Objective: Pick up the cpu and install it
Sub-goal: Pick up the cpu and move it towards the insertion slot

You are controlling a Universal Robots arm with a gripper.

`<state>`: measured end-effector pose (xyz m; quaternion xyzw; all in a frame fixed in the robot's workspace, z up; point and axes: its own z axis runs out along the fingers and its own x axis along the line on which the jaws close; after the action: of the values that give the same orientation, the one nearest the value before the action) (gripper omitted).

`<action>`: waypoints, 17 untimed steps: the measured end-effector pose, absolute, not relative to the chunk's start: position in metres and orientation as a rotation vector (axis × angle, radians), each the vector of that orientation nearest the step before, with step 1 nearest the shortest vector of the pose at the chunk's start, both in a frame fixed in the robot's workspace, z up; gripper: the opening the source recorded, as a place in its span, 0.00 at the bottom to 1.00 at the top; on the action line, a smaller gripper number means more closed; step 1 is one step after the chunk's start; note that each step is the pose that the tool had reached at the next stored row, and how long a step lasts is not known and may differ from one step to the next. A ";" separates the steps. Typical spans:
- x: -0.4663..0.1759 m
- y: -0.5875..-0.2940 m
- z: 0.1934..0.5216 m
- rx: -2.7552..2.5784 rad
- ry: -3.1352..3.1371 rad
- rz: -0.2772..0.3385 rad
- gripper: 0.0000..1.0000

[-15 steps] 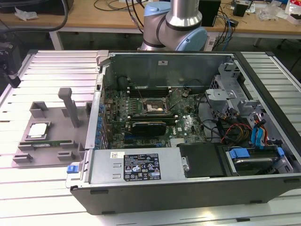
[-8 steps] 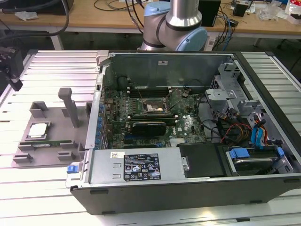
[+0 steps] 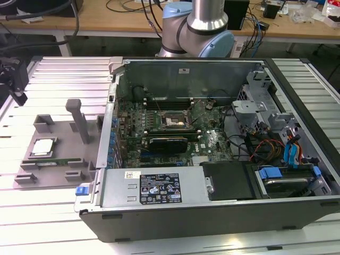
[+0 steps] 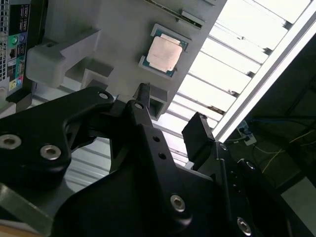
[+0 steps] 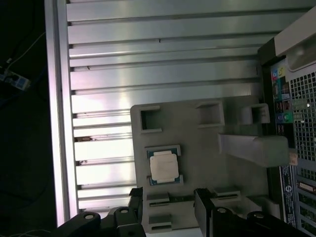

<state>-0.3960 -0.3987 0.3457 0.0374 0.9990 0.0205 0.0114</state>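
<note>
i find the gripper (image 5: 169,196) fingers about half open, holding nothing, hovering clear of the cpu (image 5: 164,166). the cpu lies in its recess on the grey fixture (image 5: 197,148), beside the open computer case (image 3: 212,212).

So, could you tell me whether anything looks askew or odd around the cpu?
Nothing stands out: the cpu lies flat and square in its recess on the grey holder, with the open gripper apart from it.
</note>
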 end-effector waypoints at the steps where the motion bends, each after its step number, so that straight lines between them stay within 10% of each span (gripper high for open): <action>1: -0.396 -0.399 0.345 0.117 3.116 0.064 0.55; 17: -0.396 -0.399 0.331 0.117 3.116 0.064 0.55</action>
<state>-0.3960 -0.3987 0.3307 0.0374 0.9990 0.0205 0.0114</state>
